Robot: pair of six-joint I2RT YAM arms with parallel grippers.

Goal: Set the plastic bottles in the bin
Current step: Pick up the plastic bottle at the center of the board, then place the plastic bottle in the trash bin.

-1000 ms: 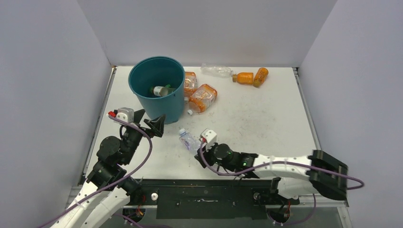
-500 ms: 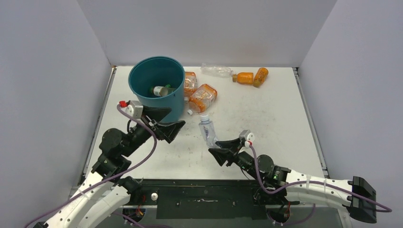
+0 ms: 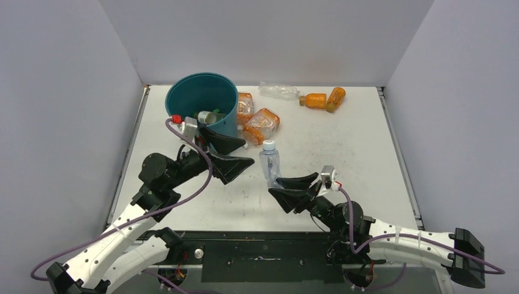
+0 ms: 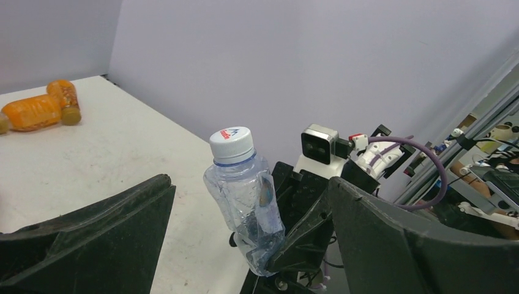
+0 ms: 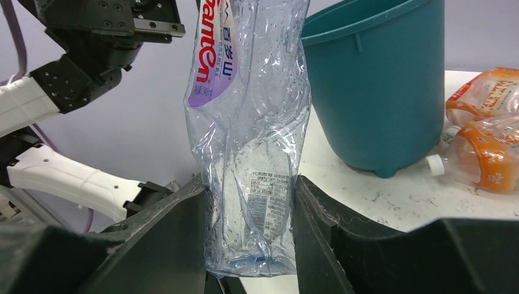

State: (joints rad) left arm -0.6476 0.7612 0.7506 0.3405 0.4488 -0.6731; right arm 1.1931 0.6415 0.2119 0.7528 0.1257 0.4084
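Above the near middle of the table [image 3: 343, 153], we see the right gripper [image 3: 273, 187] clamped on the lower end of a crumpled clear bottle [image 3: 269, 162], which stands upright and off the surface, its white cap on top. In the right wrist view the two dark fingers [image 5: 177, 233] press against opposite sides of the bottle's base, and the thin plastic is creased and dented between them; a purple-and-white label wraps its upper part.

The left gripper [image 3: 248, 153] hangs just to the left of that bottle with its jaws spread wide and nothing between them. Its tips point towards the bottle and are near it; we see no contact. From the left wrist camera the bottle shows in the gap between the two open fingers, beyond their tips.

The bin [image 3: 183, 104] stands upright at the far left of the table, behind the left gripper, with at least one bottle lying inside. Two clear bottles with orange labels [image 3: 260, 125] lie against its right side. A clear bottle [image 3: 278, 92] and two orange bottles [image 3: 315, 100] lie along the far edge.
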